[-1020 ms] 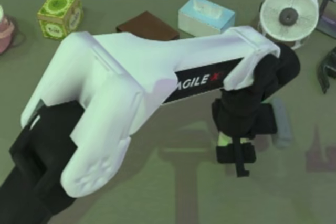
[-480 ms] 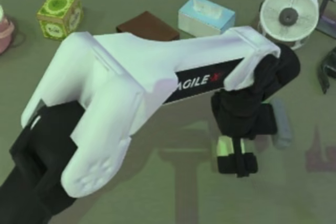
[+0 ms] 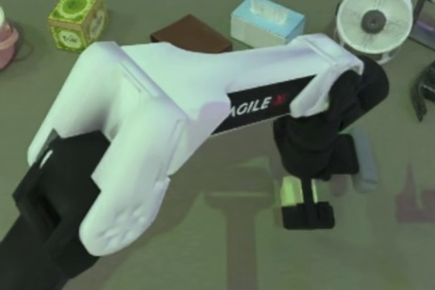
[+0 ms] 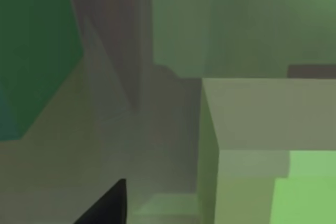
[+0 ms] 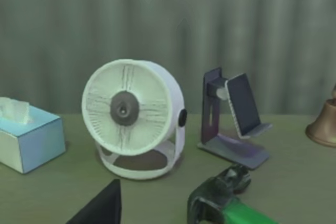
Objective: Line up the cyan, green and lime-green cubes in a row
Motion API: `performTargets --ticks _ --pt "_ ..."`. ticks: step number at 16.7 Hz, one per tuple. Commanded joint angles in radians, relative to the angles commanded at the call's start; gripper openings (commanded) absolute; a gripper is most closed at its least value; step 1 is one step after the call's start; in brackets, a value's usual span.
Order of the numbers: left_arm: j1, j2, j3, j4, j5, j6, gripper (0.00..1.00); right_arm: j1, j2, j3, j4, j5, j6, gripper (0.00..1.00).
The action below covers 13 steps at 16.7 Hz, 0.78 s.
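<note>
Lime-green cube [image 3: 291, 190] between left hand's fingers | grip: open | right arm parked

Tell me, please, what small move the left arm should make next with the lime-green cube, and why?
Probably lift the left gripper straight up, clear of the lime-green cube. In the top view the cube sits between the gripper's open fingers, so it looks set down. The left wrist view shows the green cube close by, so a vertical retreat seems least likely to nudge either cube.
</note>
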<state>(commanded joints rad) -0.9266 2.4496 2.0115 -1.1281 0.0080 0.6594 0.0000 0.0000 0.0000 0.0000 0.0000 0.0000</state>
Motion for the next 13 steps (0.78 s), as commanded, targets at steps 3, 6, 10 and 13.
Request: performTargets --ticks 3,6,10,13 --pt "0.009 -0.006 0.067 -0.072 -0.001 -0.004 1.00 0.000 0.000 0.000 0.000 0.000 0.000 1.00" --pt "0.014 -0.018 0.173 -0.201 0.002 -0.001 1.00 0.000 0.000 0.000 0.000 0.000 0.000 1.00" --pt "0.019 -0.030 0.221 -0.251 0.000 -0.002 1.00 0.000 0.000 0.000 0.000 0.000 0.000 1.00" --pt "0.013 -0.027 0.219 -0.248 0.000 -0.002 1.00 0.000 0.000 0.000 0.000 0.000 0.000 1.00"
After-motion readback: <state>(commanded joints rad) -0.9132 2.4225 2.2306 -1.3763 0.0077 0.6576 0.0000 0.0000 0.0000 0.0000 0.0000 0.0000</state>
